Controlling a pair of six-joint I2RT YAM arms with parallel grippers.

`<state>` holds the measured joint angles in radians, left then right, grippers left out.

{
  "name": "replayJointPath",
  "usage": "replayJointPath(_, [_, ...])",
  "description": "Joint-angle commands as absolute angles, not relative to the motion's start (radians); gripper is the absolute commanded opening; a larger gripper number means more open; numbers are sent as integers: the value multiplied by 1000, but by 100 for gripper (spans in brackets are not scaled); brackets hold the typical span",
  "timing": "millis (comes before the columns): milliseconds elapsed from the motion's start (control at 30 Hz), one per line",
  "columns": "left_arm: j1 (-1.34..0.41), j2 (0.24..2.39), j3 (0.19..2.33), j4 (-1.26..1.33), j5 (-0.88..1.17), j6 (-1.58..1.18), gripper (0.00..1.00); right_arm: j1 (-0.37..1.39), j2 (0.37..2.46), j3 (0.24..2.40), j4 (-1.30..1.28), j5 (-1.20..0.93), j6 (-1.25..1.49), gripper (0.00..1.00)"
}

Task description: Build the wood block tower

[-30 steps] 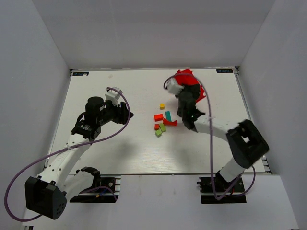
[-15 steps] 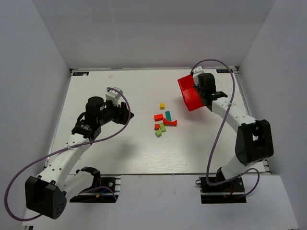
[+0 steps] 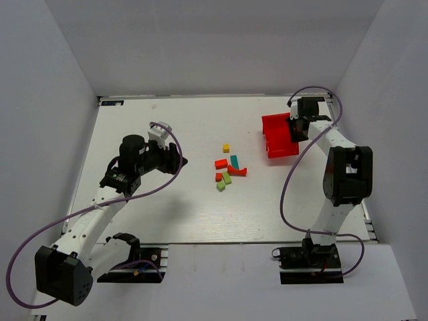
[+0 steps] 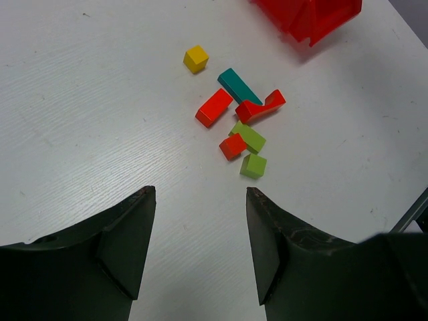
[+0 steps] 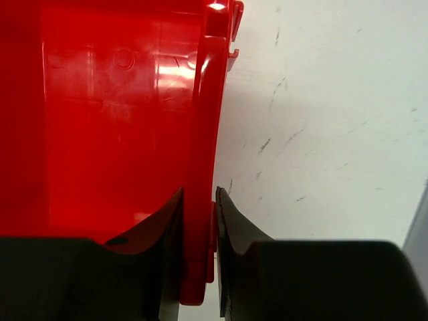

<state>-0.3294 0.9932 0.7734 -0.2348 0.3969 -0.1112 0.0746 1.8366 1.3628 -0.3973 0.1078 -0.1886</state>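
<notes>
Your right fingers (image 3: 295,127) are clamped on one side wall of the red plastic bin (image 3: 277,137), one finger inside the wall and one outside. This is at the upper right of the top view. What shows of the bin's inside is glossy red plastic. Whether it rests on the white surface (image 3: 174,207) or hangs just above it, you cannot tell.

Your left fingers (image 3: 177,159) stand apart, holding nothing, left of centre and pointing toward the small painted wood blocks (image 3: 226,170). These lie loose in the middle of the surface, well apart from the bin, and none is stacked, so the tower is not yet begun.

In the left wrist view:
- The yellow cube (image 4: 196,58) sits alone, uppermost.
- The teal bar (image 4: 239,85), the orange-red bar (image 4: 215,107) and the red arch-shaped piece (image 4: 261,107) cluster below it.
- The lime green bar (image 4: 249,136) lies lower still, with the small red cube (image 4: 233,146) against it.
- The lime green cube (image 4: 253,165) is lowest.
</notes>
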Motion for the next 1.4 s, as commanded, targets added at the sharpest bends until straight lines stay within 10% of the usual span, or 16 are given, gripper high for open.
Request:
replayJointPath(0, [-331,979,790,-224,420,-98,67,48,1862,1405,-425,63,-153,8])
replayJointPath(67, [-331,979,790,-224,420,-98,67,43,1874,1404,-422,77,-153,20])
replayJointPath(200, [-331,979,790,-224,420,-98,67,41,1876,1402,-425,81,-160,81])
replayJointPath(267, [-331,991,790,-224,431,-98,67,41,1870,1399,-423,75,-169,90])
replayJointPath(700, [-416,1245,936,-368,325,-49,59,51,1403,1255,-350,-124,-251,81])
replayJointPath(867, [-503,1420,1071,-465,237,18,7,80,1241,1128,-408,-558,-604,24])
replayJointPath(967, [-534,1445,1100,-502,190,32,0,127,1232,1080,-489,-707,-780,3])
replayJointPath(1067, [-570,1383,1075,-477,157,32,18,196,1220,991,-485,-712,-883,3])
replayJointPath(1100, [-571,1355,1060,-462,166,3,39,215,1213,950,-459,-706,-915,13])
replayJointPath(1200, [-580,1214,961,-364,175,-73,61,302,1244,914,-401,-686,-933,37])
replayJointPath(1367, [-598,1181,949,-327,38,-104,66,393,1370,1008,-370,-601,-896,41])
